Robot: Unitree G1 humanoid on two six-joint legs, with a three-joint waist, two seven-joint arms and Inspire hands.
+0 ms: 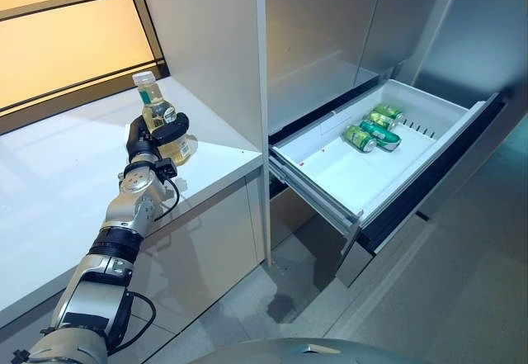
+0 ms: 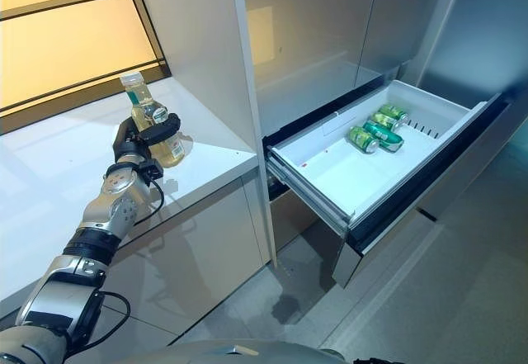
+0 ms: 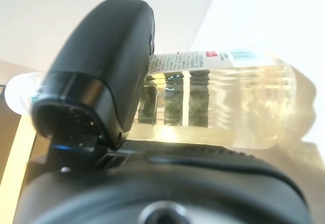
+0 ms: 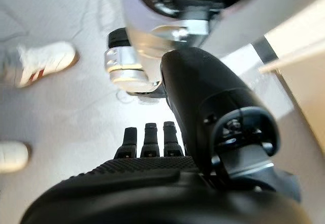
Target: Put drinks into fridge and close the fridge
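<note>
A clear bottle (image 1: 157, 112) of yellowish drink with a white cap stands upright on the white counter (image 1: 58, 182), near its right end. My left hand (image 1: 153, 139) is shut on the bottle, fingers and thumb curled round its middle. The left wrist view shows the thumb (image 3: 101, 82) across the bottle (image 3: 238, 107). A fridge drawer (image 1: 330, 170) is pulled open to the right. Green cans (image 1: 375, 129) lie at its far end. My right hand (image 4: 152, 183) hangs over the floor, fingers (image 4: 151, 140) straight and empty.
A tall grey cabinet panel (image 1: 214, 42) stands between the counter and the closed upper fridge doors (image 1: 322, 34). A window (image 1: 66, 26) runs behind the counter. The open drawer juts out over the grey floor (image 1: 429, 298). A person's white shoes (image 4: 45, 61) stand nearby.
</note>
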